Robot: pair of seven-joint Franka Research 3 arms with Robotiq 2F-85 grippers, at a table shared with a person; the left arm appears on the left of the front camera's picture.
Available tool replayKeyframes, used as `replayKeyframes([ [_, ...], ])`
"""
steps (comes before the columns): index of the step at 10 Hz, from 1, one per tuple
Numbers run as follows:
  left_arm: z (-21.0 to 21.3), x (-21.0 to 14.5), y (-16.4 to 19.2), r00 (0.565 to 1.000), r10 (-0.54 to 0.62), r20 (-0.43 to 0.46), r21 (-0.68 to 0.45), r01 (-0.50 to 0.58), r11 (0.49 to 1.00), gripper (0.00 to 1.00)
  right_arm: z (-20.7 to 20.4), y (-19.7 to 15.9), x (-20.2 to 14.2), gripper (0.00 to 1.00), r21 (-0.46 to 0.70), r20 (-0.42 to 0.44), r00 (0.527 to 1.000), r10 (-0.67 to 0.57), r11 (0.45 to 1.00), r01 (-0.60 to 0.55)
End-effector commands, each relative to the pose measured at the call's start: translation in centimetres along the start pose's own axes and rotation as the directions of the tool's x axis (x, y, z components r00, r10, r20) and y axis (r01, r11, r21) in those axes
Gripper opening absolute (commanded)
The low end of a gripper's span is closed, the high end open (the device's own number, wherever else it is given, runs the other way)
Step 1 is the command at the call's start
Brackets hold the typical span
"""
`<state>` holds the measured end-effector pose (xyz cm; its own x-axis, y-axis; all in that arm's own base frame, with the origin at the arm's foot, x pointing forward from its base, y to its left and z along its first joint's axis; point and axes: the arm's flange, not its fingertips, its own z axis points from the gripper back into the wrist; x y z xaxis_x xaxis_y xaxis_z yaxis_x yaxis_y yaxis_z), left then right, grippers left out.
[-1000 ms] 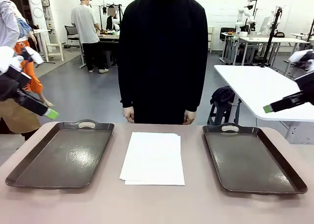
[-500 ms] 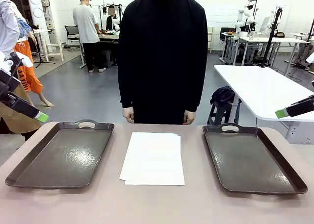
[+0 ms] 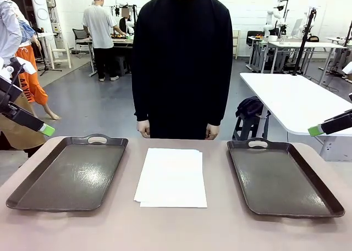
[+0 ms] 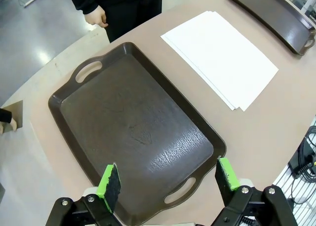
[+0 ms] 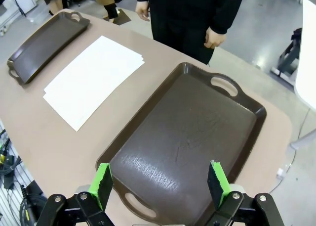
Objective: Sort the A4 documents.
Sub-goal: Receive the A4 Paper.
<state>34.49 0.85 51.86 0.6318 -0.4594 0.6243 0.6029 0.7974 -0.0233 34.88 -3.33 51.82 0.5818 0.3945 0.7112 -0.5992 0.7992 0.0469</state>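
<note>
A4 documents (image 3: 171, 177) are stacked on the beige tabletop (image 3: 176, 229) between two brown trays (image 3: 69, 174). Left gripper (image 4: 168, 175) and right gripper (image 5: 160, 179) are held with jaws spread, nothing gripped. Grey workshop floor (image 3: 99, 108) is seen beyond.

Two dark brown trays are on one table (image 3: 176, 229), the left tray (image 3: 69, 171) and the right tray (image 3: 283, 177); each has two handle cut-outs (image 4: 89, 71), four in all; one stack of A4 documents (image 3: 171, 177) lies there; its sheets cannot be counted exactly, though a few offset edges at one corner show more than one; there are two grippers, the left gripper (image 4: 168, 175) and the right gripper (image 5: 160, 179); each carries two green pads (image 4: 109, 179), four pads together; one person in black (image 3: 181, 59) stands at the far side with two hands showing, one hand (image 3: 144, 128) and the other hand (image 3: 212, 131); one person in a white T-shirt (image 3: 100, 28) stands farther back.
</note>
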Motion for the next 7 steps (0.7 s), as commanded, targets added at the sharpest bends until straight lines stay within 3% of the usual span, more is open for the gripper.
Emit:
replayKeyframes([
  [1,-2.47,-7.36,-3.83,0.999,-0.017,0.028,-0.01,0.017,1.0,1.0,-1.91,4.02,-6.87,1.0,0.017,0.003,1.0,0.006,1.0,-0.006],
  [7,-3.3,-6.89,-4.45,0.999,-0.027,0.018,-0.029,0.028,0.999,1.0,-2.23,4.04,-6.87,1.0,0.005,-0.027,1.0,0.01,1.0,-0.01],
])
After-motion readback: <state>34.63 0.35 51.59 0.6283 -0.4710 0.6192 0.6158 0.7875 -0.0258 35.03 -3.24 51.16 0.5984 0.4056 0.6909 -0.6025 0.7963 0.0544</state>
